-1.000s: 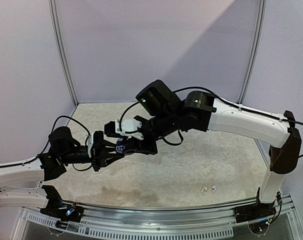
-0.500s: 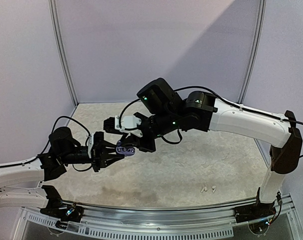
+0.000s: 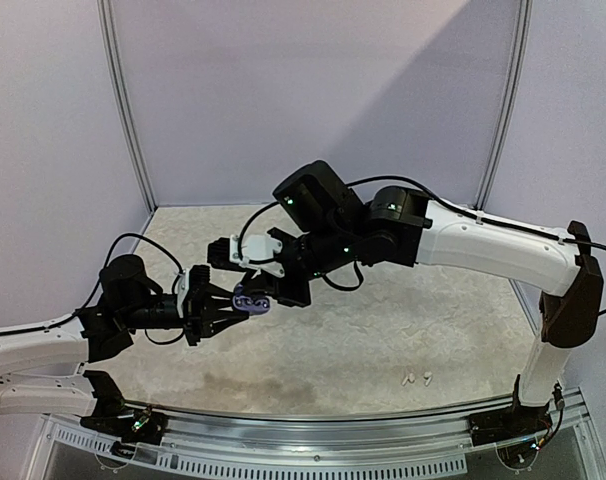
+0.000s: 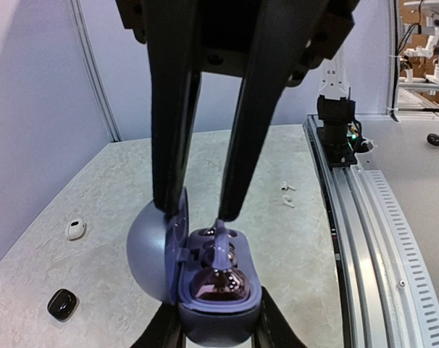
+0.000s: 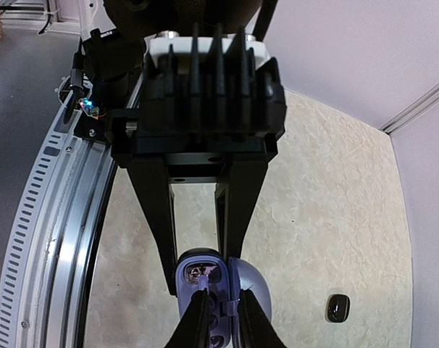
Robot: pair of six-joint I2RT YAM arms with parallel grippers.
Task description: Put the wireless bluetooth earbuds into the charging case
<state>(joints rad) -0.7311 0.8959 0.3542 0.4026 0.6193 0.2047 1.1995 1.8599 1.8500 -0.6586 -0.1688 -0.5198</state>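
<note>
The purple charging case (image 4: 219, 310) is held up in the air above the tabletop (image 4: 299, 246), with its lid (image 4: 147, 254) swung open and standing up on one side. A dark purplish earbud (image 4: 218, 281) sits in the near well and looks seated. The far well is partly hidden by a finger tip and a thin purple sliver just under it, so it is not clear whether the second earbud of that pair is fully home or only being pressed in.

The left end effector (image 3: 233, 303) is clamped on the body of the case, one finger on each side, and holds it steady. The right end effector (image 4: 194, 212) comes down from above with its fingers only narrowly apart. One tip is outside the lid's rim and the other is over the far well. Whether these fingers grip anything cannot be told from either wrist view.

Judging by this, the purplish pair is at or near its last step. The rest of the task is not yet done. The two white earbuds (image 4: 286, 197) lie loose on the tabletop near the rail, well apart from the held case. A small white case (image 4: 75, 229) and a small black case (image 4: 61, 304) sit on the tabletop off to the other side, both looking shut. No black earbuds can be made out on this tabletop.
</note>
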